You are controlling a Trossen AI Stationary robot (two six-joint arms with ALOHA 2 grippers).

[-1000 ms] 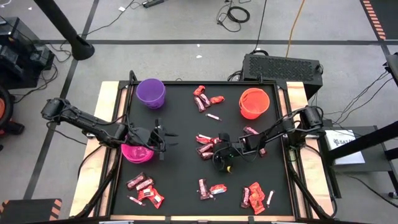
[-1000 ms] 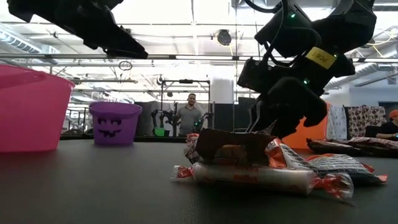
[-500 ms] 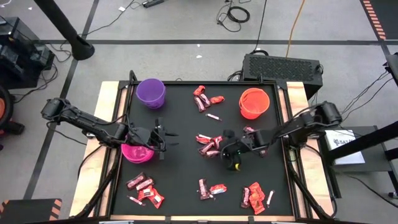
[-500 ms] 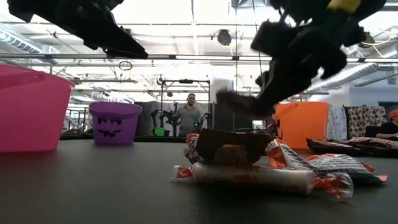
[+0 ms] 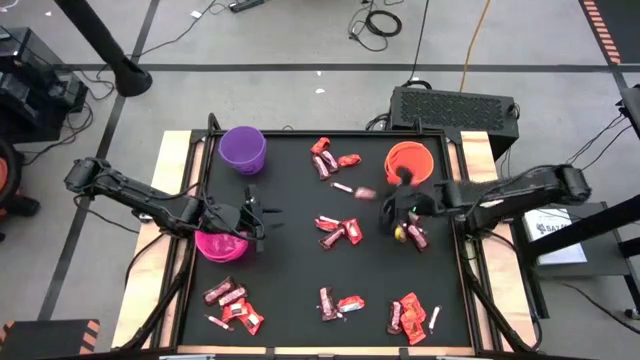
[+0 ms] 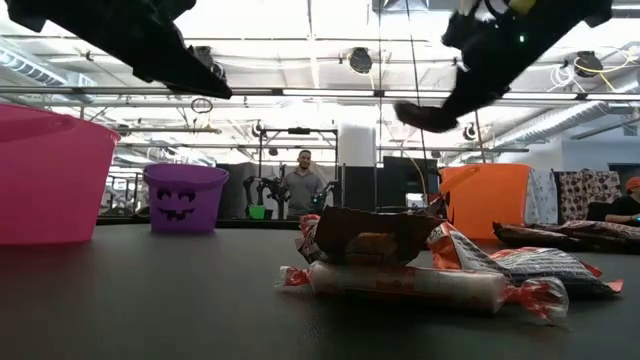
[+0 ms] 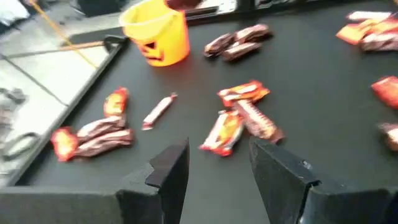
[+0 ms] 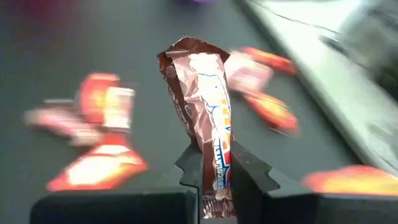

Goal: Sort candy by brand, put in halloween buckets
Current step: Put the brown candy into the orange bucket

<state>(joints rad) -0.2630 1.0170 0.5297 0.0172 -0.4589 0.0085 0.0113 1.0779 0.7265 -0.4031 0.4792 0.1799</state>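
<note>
Above the black table, just short of the orange bucket (image 5: 408, 165), my right gripper (image 5: 380, 198) is shut on a brown-wrapped candy bar (image 8: 202, 106). In the low view that bar (image 6: 425, 117) hangs high over the centre pile of candy (image 6: 400, 262). Beside the magenta bucket (image 5: 222, 243) my left gripper (image 5: 258, 222) hovers open and empty, its fingers (image 7: 168, 168) wide apart. At the far left stands the purple bucket (image 5: 243, 148). More candy lies in clumps at the far middle (image 5: 330, 158), near left (image 5: 232, 305) and near right (image 5: 410, 315). My right gripper pinches the bar near one end (image 8: 216, 163) between its two fingers (image 8: 189, 168). Most of the bar sticks out past the fingertips, roughly along the way they point, and a short end shows behind them. The bar is lifted clear of the table and slants downward.
A thin pale stick of candy (image 5: 343, 187) lies alone between the far clump and the centre pile. More candy lies near the middle front (image 5: 340, 303). A person (image 6: 305, 185) stands in the room behind the table. The table's raised edge (image 5: 468, 250) runs under my right arm.
My right gripper has taken a brown bar from the centre pile, risen with it well clear of the table and swung toward the far right, up to the orange bucket. It has tipped nearer to level. The rest of the pile lies as before.
</note>
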